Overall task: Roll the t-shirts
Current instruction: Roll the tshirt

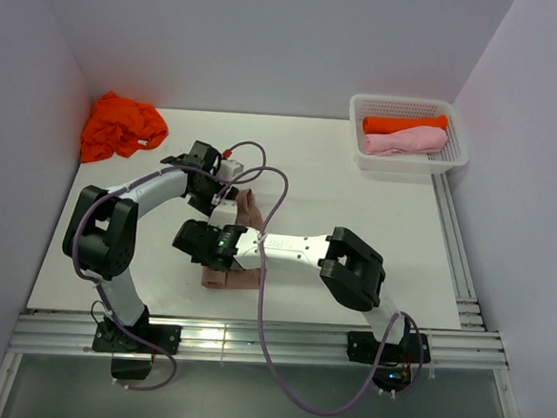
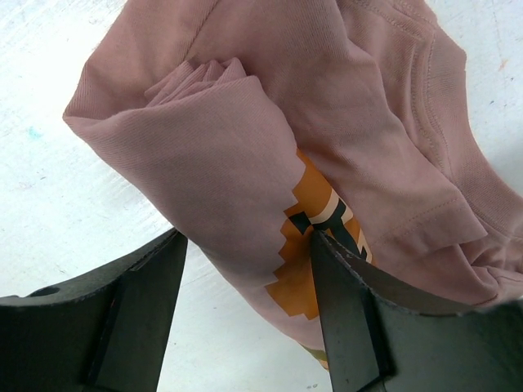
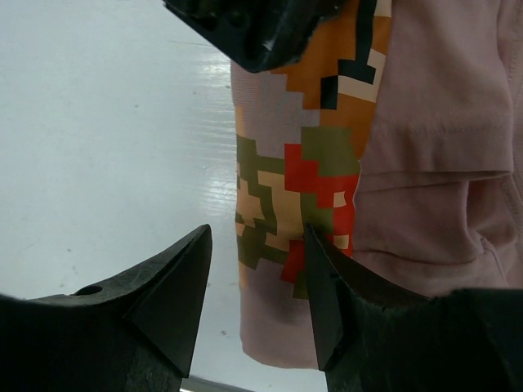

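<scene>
A dusty pinkish-brown t-shirt [image 1: 250,210] lies folded into a narrow band mid-table, mostly under both arms. Its left edge is bunched into a loose roll [image 2: 237,139] and carries a blocky orange, green and red print [image 3: 286,180]. My left gripper [image 1: 218,190] is open over the far part; its jaws [image 2: 249,245] straddle the roll, with the right finger [image 2: 343,286] against the print and bare table beside the left one. My right gripper [image 1: 199,245] is open over the near end [image 3: 257,237]; one finger [image 3: 327,278] rests on the cloth.
A crumpled bright orange t-shirt [image 1: 122,126] lies at the far left corner. A white mesh basket [image 1: 454,162] at the far right holds a rolled orange shirt [image 1: 404,124] and a rolled light pink one [image 1: 405,141]. Walls close in three sides.
</scene>
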Tool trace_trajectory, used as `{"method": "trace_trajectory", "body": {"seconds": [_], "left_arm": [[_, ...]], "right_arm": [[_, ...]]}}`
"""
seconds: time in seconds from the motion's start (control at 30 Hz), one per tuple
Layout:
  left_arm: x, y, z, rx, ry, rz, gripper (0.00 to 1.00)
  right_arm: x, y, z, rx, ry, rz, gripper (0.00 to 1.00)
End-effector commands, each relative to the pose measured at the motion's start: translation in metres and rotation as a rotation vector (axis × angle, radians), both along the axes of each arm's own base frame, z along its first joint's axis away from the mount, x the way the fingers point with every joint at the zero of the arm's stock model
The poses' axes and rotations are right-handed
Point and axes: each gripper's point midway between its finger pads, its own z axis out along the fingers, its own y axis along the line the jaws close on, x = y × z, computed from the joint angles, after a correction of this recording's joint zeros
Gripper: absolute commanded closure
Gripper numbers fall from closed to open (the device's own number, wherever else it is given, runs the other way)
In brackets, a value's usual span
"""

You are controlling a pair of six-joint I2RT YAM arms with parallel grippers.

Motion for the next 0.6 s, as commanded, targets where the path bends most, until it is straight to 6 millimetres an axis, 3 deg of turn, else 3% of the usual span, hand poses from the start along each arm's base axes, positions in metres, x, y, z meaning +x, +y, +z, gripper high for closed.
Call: {"method": "trace_trajectory", "body": {"seconds": [0.0, 0.2, 0.37, 0.57], "left_arm": [[0.012, -0.007, 0.014, -0.018, -0.051, -0.01, 0.32], [0.02, -0.012, 0.033, -0.036, -0.08, -0.031, 0.26], [0.037, -0.018, 0.066, -0.093, -0.108, -0.036, 0.25], [0.053, -0.007, 0.095, -0.149, -0.127, -0.014, 0.25]], "right_arm": [[-0.001, -0.013, -0.01, -0.073, 0.005, -0.022, 0.43], [-0.005, -0.019, -0.028, -0.133, 0.039, -0.025, 0.42], [-0.009, -0.027, -0.039, -0.198, 0.071, -0.032, 0.4], [-0.012, -0.038, -0.05, -0.268, 0.095, -0.041, 0.39]]}}
